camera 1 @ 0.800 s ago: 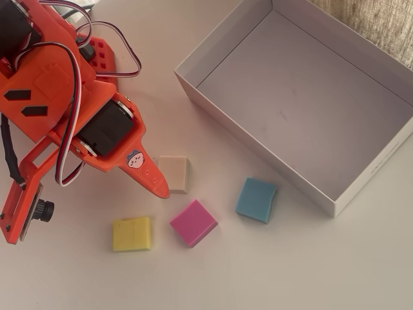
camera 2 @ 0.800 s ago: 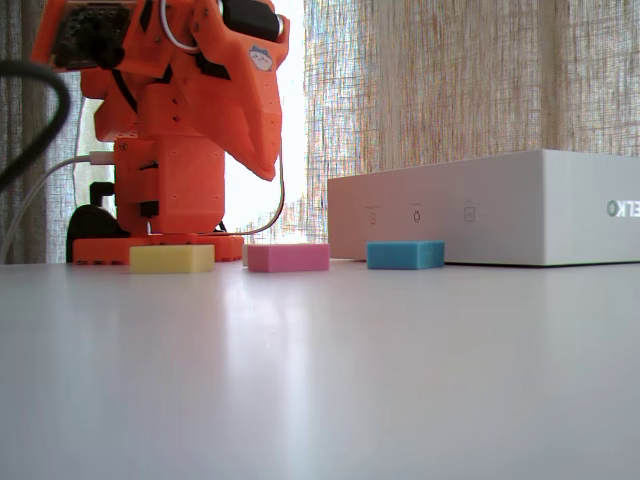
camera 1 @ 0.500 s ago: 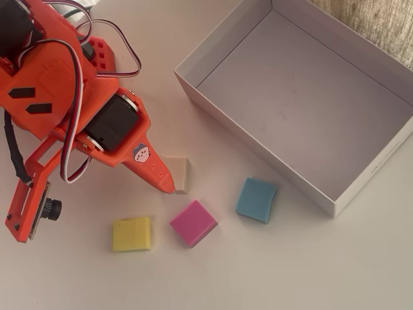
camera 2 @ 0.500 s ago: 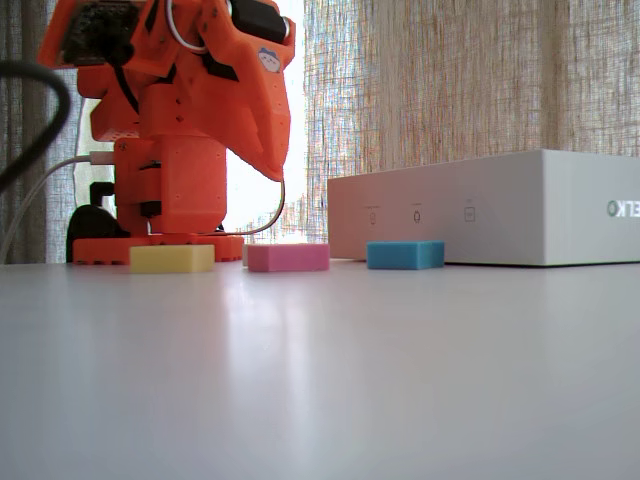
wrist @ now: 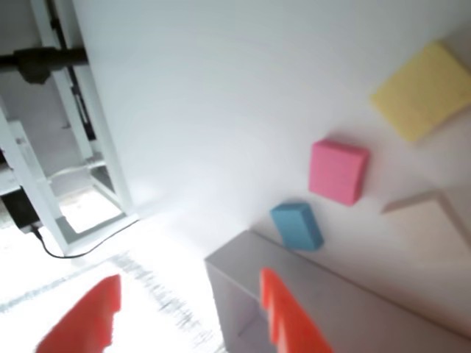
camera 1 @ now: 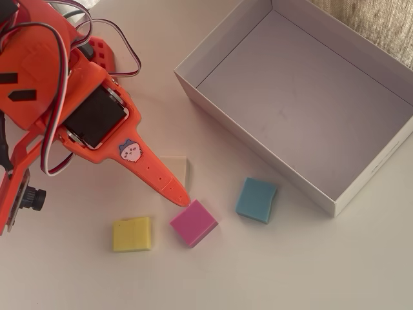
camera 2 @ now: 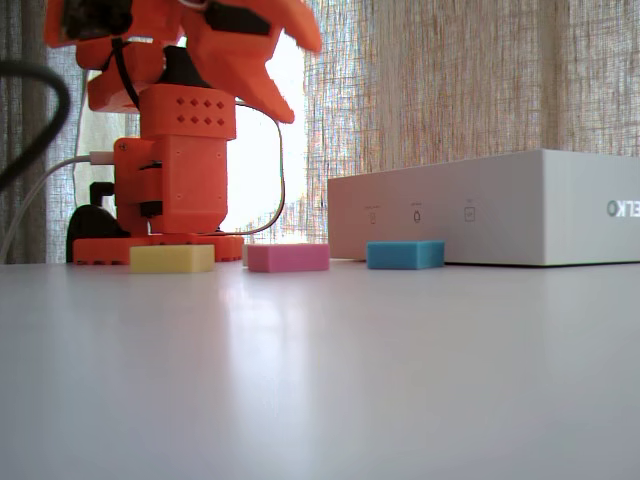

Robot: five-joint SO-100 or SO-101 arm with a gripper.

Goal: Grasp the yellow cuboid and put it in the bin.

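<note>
Nothing is done yet: the yellow cuboid (camera 1: 132, 234) lies on the bench (camera 1: 290, 271), the bin (camera 1: 255, 42) is empty, and the raised hand (wrist: 188, 312) is spread and holds nothing.

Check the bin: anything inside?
Overhead, the bin shows only bare greyish floor, no blocks. The yellow cuboid lies outside on the table. In the fixed view its wall hides the interior.
</note>
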